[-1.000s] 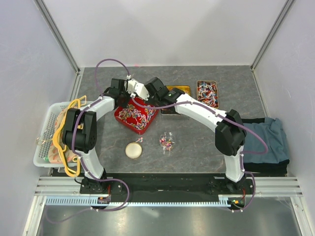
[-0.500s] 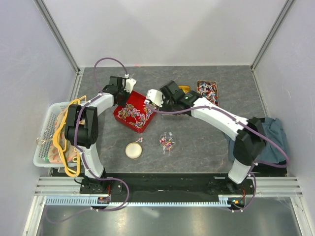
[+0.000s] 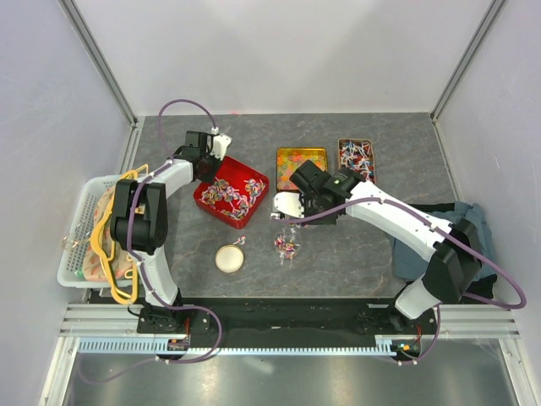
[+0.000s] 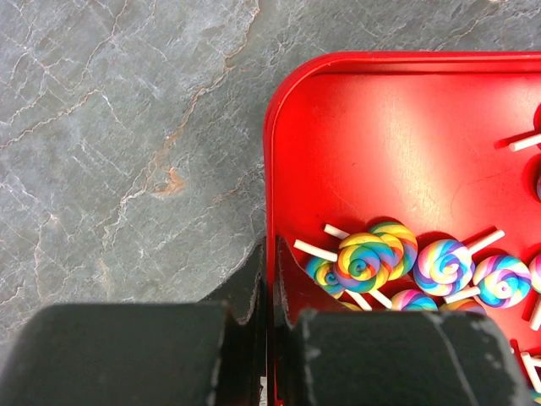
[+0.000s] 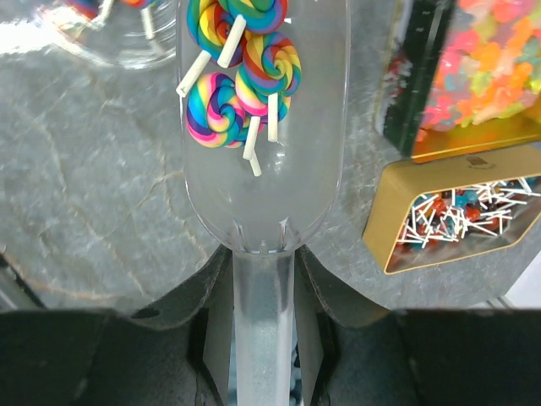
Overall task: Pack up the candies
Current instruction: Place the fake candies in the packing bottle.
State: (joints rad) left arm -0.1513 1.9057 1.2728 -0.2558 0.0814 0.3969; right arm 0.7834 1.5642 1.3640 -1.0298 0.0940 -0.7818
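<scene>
Straight out ahead of my right gripper, a few candies lie in the clear scoop. My jaws are clenched on its handle, long axis dead ahead. The clear container sits just past the tip, ahead-left, so the right arm is nearer. My left gripper is clamped on the red tray rim. No readable writing.

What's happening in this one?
The left gripper is shut on the rim of the red tray, which holds swirl lollipops. The right gripper grips a clear scoop carrying a few of them, its tip just short of the small clear container on the table.
</scene>
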